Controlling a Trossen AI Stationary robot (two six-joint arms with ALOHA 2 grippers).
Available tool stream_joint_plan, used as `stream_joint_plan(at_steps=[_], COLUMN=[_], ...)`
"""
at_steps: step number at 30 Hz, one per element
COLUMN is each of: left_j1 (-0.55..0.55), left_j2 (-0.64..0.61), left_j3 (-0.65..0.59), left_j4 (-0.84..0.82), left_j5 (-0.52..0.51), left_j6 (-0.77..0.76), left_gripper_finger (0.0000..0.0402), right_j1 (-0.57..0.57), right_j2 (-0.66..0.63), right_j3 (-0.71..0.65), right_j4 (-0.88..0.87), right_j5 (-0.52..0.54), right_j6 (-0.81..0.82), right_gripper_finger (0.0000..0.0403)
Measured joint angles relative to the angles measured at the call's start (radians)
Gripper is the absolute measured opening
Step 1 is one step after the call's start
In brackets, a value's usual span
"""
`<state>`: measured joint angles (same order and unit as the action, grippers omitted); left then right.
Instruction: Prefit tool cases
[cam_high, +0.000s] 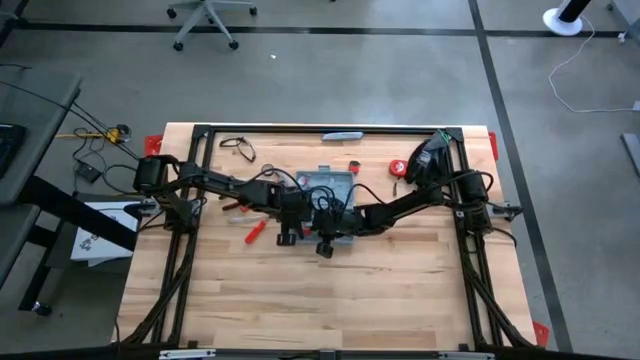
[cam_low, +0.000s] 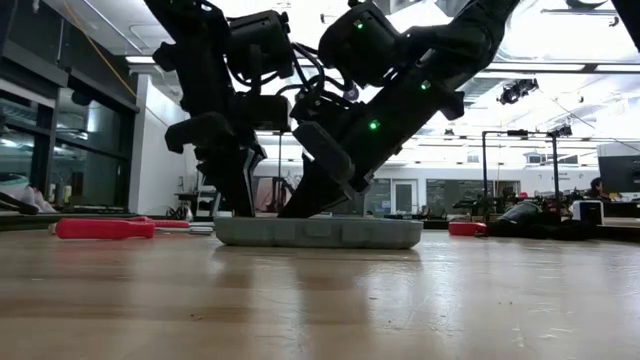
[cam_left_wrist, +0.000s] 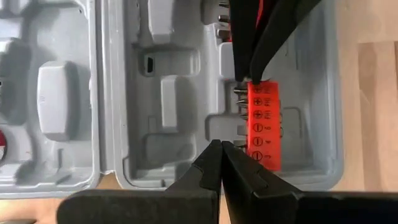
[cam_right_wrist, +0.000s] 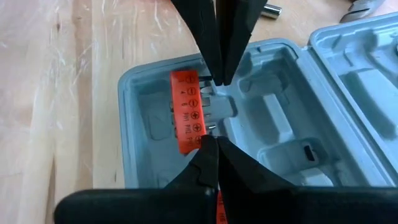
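Lying open beneath both closed, empty grippers, left gripper (cam_left_wrist: 221, 144) and right gripper (cam_right_wrist: 210, 140), the tool case (cam_high: 328, 184) sits mid-table; red bit holder (cam_left_wrist: 262, 124) lies between the tips.

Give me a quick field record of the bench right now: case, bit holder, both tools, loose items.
case: open, flat on table, most moulded slots bare
bit holder: red strip in one half of case
left tool: shut, tips over case beside bit holder
right tool: shut, tips at bit holder from opposite side
holding: neither tool shown gripping anything
loose items: red screwdriver on table left of case; red tape measure to its right
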<state>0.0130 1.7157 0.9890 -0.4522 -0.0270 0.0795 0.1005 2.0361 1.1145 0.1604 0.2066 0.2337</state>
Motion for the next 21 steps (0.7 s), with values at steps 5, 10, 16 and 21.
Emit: stream_joint_plan(at_steps=[5, 10, 16, 21], left_j1=[-0.001, 0.0, 0.001, 0.001], left_j2=[0.0, 0.0, 0.0, 0.0], left_j3=[0.0, 0.0, 0.0, 0.0], left_j4=[0.001, 0.001, 0.001, 0.006], left_j5=[-0.015, -0.028, -0.053, -0.071], left_j6=[-0.007, -0.005, 0.01, 0.01], left_gripper_finger=[0.0, 0.0, 0.0, 0.0], right_j1=[0.001, 0.024, 0.047, 0.034], right_j2=[0.0, -0.002, -0.003, 0.003], right_j3=[0.0, 0.0, 0.0, 0.0], right_j4=[0.0, 0.015, 0.016, 0.023], right_j5=[0.018, 0.019, -0.021, -0.07], right_j6=[-0.009, -0.022, -0.025, -0.026], right_gripper_finger=[0.0, 0.0, 0.0, 0.0])
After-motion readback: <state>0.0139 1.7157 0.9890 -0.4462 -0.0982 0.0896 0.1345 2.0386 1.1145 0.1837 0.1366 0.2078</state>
